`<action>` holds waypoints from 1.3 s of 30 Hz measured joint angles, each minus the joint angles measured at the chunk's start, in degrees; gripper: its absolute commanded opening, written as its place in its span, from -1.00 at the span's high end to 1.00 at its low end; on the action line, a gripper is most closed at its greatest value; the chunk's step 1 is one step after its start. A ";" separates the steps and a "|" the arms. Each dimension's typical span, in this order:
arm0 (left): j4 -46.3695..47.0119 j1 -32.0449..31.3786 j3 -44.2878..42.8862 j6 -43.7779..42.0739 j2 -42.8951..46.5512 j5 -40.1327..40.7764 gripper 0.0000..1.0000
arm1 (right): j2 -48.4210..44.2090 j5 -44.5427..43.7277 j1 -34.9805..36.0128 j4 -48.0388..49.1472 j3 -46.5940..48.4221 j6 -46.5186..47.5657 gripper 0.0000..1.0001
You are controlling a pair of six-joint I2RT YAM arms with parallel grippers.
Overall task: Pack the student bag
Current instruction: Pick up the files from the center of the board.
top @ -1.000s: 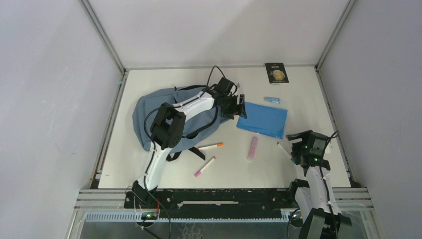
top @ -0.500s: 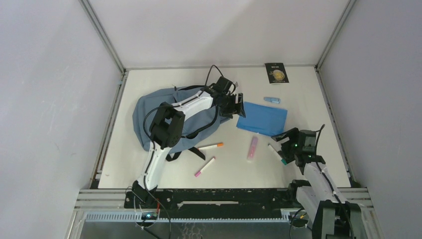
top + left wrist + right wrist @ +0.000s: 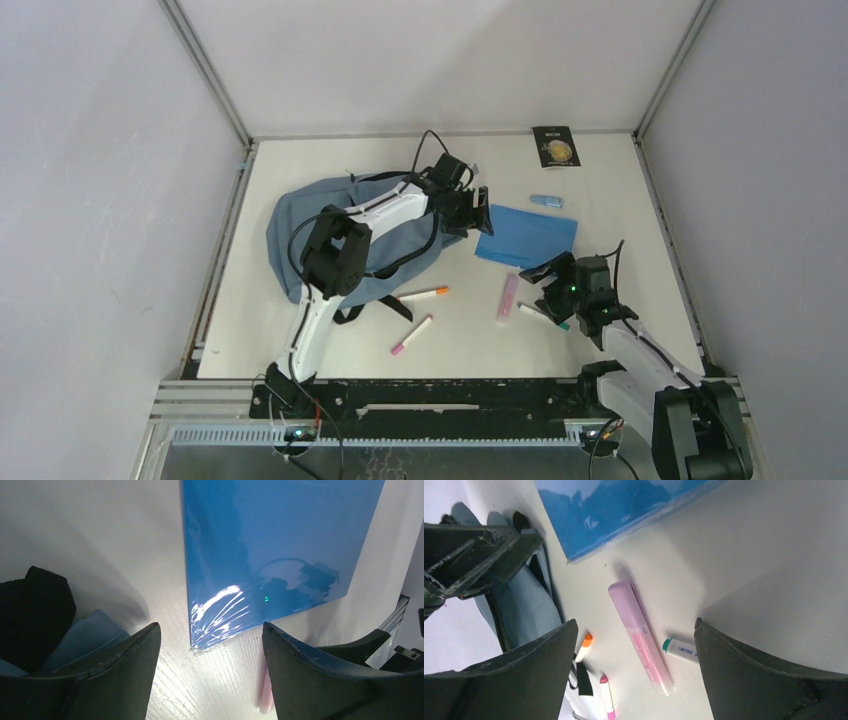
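Observation:
The student bag (image 3: pixel 335 235), soft blue-grey with black straps, lies at the left of the table; a corner of its fabric (image 3: pixel 82 637) shows in the left wrist view. My left gripper (image 3: pixel 480 216) (image 3: pixel 210 627) hangs open over bare table between the bag and the corner of a flat bright blue folder (image 3: pixel 530 238) (image 3: pixel 270 545). My right gripper (image 3: pixel 548 295) (image 3: pixel 636 625) is open low over a pink highlighter (image 3: pixel 508 297) (image 3: pixel 641 637). A white teal-capped marker (image 3: pixel 535 311) (image 3: pixel 680 649) lies by its right finger. Nothing is held.
An orange-capped marker (image 3: pixel 425 294) (image 3: pixel 584 646) and a pink-capped marker (image 3: pixel 412 334) (image 3: pixel 606 697) lie near the bag's front. A small light-blue item (image 3: pixel 546 201) and a black card (image 3: pixel 556 146) sit at the back right. Metal frame rails edge the table.
My right arm has swung left from the right edge to over the pink highlighter. The teal-capped marker now lies further left. The left arm has not moved.

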State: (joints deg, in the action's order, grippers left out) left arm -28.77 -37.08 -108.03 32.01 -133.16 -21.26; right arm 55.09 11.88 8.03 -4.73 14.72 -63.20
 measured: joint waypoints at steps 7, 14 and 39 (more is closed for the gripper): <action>-2.51 0.63 -8.66 -0.96 -3.32 2.01 -0.58 | -4.31 -4.72 -4.44 5.51 -4.46 -3.08 -0.93; -2.91 1.86 -12.74 0.07 -6.78 3.04 -0.57 | -0.44 -5.81 -10.88 16.00 -6.73 -6.29 -0.95; 0.04 -1.29 -7.50 1.11 -5.99 -1.79 -0.57 | 12.94 1.46 -18.43 41.68 -9.99 -14.19 -0.95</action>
State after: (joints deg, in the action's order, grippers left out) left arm -28.73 -38.37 -115.52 33.12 -139.15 -23.05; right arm 68.03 13.34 -10.39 36.95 4.73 -77.38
